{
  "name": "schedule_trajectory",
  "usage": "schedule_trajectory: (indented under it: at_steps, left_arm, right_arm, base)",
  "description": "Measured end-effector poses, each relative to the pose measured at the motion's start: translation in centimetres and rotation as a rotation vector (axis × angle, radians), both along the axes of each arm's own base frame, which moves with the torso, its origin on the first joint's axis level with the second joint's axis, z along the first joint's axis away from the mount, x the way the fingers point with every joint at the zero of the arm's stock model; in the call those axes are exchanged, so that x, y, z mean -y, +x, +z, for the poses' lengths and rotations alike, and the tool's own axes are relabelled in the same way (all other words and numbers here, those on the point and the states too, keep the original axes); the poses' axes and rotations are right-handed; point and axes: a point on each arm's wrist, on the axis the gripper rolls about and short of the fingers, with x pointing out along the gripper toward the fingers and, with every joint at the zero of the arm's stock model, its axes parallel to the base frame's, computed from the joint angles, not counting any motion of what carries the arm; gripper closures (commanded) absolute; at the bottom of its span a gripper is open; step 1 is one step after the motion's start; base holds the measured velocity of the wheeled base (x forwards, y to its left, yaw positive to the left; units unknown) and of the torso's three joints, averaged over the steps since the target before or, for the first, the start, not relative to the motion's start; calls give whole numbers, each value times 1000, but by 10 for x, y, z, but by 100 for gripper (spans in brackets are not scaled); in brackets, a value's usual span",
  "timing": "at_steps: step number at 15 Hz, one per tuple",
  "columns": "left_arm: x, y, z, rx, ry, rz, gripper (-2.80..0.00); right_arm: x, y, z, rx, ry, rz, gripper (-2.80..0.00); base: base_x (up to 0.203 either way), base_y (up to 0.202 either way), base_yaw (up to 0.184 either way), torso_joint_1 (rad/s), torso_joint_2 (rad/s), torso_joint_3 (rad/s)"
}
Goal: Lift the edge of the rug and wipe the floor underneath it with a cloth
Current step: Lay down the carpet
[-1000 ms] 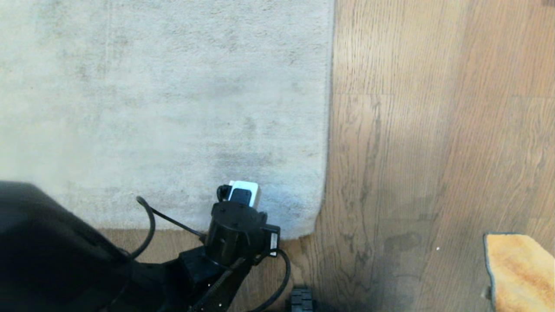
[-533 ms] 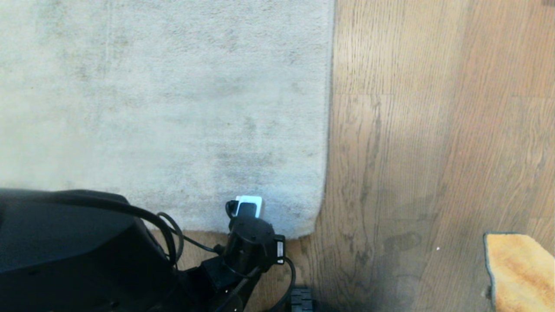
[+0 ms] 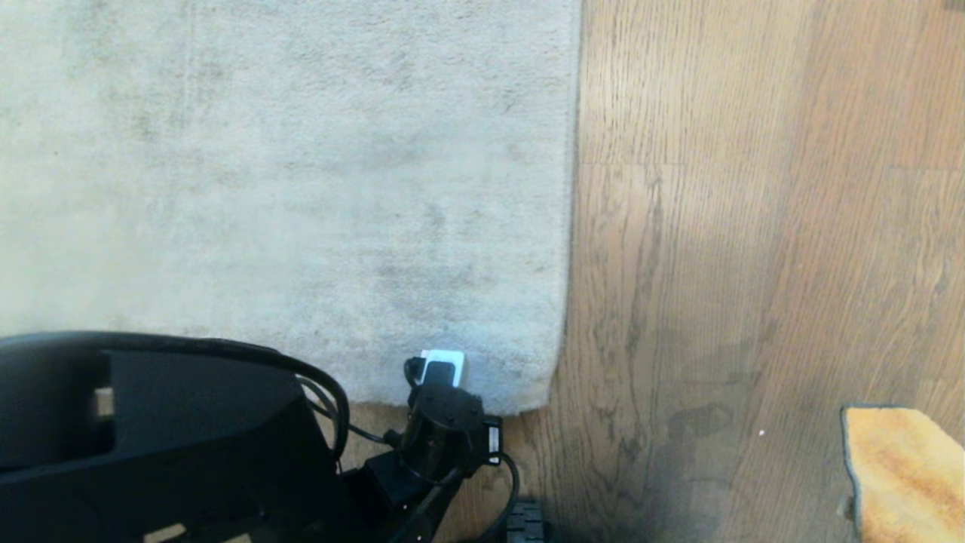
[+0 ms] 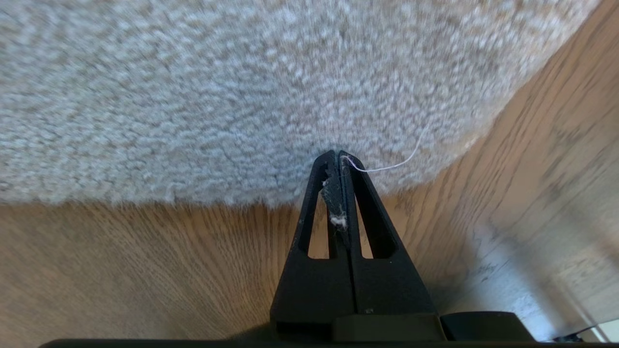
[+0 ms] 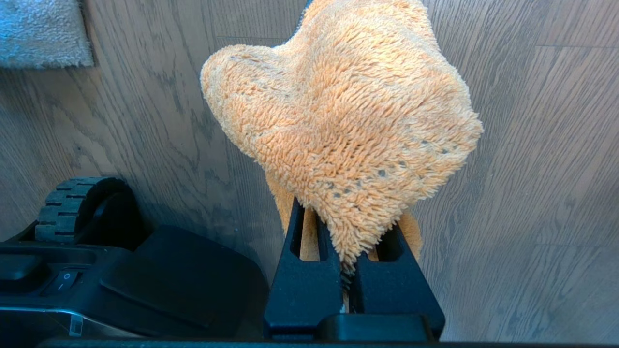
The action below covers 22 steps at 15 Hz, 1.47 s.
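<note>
Grey-beige pile of the rug edge (image 4: pixel 271 198) lies just ahead of the left gripper (image 4: pixel 338 157), running crosswise to its pressed-together fingers, nothing held. Right gripper (image 5: pixel 350 232), farther off over floor (image 5: pixel 532 193), clamps the cloth (image 5: pixel 348 116).

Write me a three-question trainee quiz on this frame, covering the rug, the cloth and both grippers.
1. True or false: the left gripper is shut, its tips at the rug edge.
2. Which gripper holds the cloth? A) left B) right C) neither
3. Fill in: in the head view the rug lies ____ on the floor.

Key
1. True: the fingers meet, with only lint and a loose thread between them; no rug is pinched.
2. B: the right gripper is clamped on the orange cloth, held above the floor.
3. Flat: its edge shows no lift yet.
</note>
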Motion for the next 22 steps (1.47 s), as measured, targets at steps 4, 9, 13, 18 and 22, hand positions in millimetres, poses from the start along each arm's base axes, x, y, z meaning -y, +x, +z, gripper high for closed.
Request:
schedule_trajectory:
  at_steps: [4, 9, 13, 18, 22]
  left_arm:
    - [5, 10, -2, 50, 0, -8, 0]
    - [10, 16, -7, 86, -1, -21, 0]
    - [15, 13, -4, 108, -27, -36, 0]
    - [25, 9, 19, 162, -91, -61, 0]
    - [29, 10, 12, 154, -80, -67, 0]
  right_arm:
    - [0, 0, 0, 0, 0, 0, 0]
    - [0, 0, 0, 0, 0, 0, 0]
    - [0, 0, 0, 0, 0, 0, 0]
    - [0, 0, 0, 0, 0, 0, 0]
    - [0, 0, 0, 0, -1, -1, 0]
  base:
    - [0, 0, 0, 0, 0, 0]
    - [0, 0, 0, 0, 0, 0]
    - [0, 0, 0, 0, 0, 0]
    - [0, 0, 0, 0, 0, 0]
    - [0, 0, 0, 0, 0, 0]
